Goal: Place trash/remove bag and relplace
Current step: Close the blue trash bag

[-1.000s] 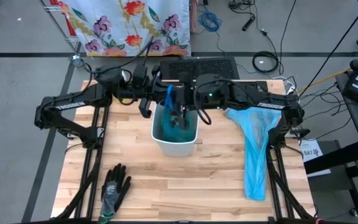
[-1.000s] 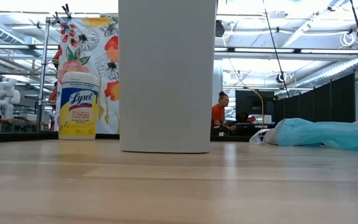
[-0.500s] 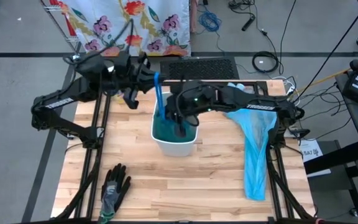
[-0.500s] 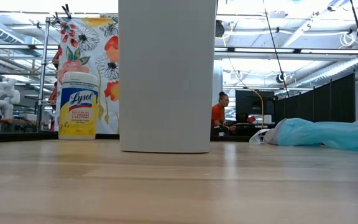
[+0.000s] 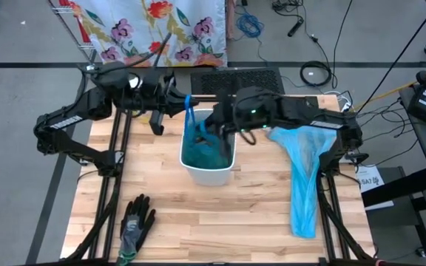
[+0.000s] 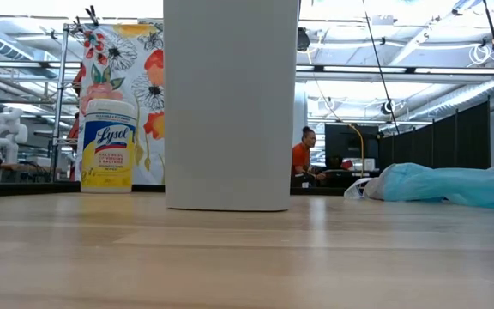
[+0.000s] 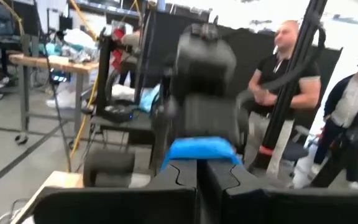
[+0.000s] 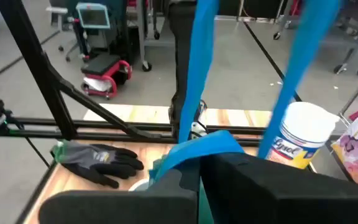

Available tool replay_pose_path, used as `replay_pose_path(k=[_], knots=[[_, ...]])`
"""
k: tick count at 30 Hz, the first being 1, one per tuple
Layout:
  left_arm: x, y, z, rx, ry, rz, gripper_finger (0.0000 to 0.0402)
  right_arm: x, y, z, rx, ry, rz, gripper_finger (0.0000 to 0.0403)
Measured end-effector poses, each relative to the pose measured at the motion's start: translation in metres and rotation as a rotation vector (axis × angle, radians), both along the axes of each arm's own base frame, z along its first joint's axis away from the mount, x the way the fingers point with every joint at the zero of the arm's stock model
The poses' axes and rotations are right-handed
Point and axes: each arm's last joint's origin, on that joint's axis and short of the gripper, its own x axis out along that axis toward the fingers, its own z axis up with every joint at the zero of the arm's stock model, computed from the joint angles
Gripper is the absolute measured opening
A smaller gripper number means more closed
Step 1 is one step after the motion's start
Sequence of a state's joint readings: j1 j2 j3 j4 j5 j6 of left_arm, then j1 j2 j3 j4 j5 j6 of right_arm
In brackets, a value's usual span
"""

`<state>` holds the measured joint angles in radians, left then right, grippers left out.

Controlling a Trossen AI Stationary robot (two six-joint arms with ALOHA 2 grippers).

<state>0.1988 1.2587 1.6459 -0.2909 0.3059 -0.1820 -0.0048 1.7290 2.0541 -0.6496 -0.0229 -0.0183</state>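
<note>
Wooden tabletop [image 5: 220,214], pale butcher block, with a white bin [image 5: 209,170] standing near its middle and people milling about in the workshop behind. Both arms are at the bin. A blue bag [image 5: 202,148] sits down inside it, and each gripper has pinched a piece of the bag's upper edge: the left gripper [image 5: 186,103], fingers fully closed on a thin blue strip, hovers just beyond the bin's far rim on its left, while the right gripper [image 5: 211,127], likewise clamped tight on blue film, hangs over the bin's mouth. In its own wrist view the right gripper [image 8: 199,163] shows blue plastic bunched between the fingers.

My guess is that this is the bag step, either drawing the liner out of the bin or seating it (I can't tell which from here). Next they'd want to move together, keeping the two held edges level so nothing slips.

The strip on the left runs nearly straight up from the bin. A second blue bag [image 5: 304,181] lies flat to the right of the bin, stretched lengthwise toward the table's near edge. A work glove [image 5: 135,225] rests near the front, left of the bin.
</note>
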Motion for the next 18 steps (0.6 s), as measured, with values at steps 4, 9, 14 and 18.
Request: replay_pose_path(k=[4, 9, 14, 18], knots=[[0.000, 0.000, -0.002, 0.002, 0.017, 0.001, 0.0004, -0.019, 0.000, 0.013, 0.036, -0.010, -0.033, 0.0000], [0.006, 0.000, -0.010, -0.012, 0.087, 0.000, 0.0004, -0.042, -0.002, 0.026, 0.038, -0.025, -0.089, 0.0000], [0.021, 0.001, -0.023, -0.026, 0.165, -0.008, 0.0004, -0.054, -0.003, 0.036, 0.034, -0.060, -0.119, 0.0000], [0.037, -0.003, -0.033, -0.030, 0.204, -0.032, 0.0004, -0.056, -0.003, 0.037, 0.043, -0.065, -0.139, 0.0000]])
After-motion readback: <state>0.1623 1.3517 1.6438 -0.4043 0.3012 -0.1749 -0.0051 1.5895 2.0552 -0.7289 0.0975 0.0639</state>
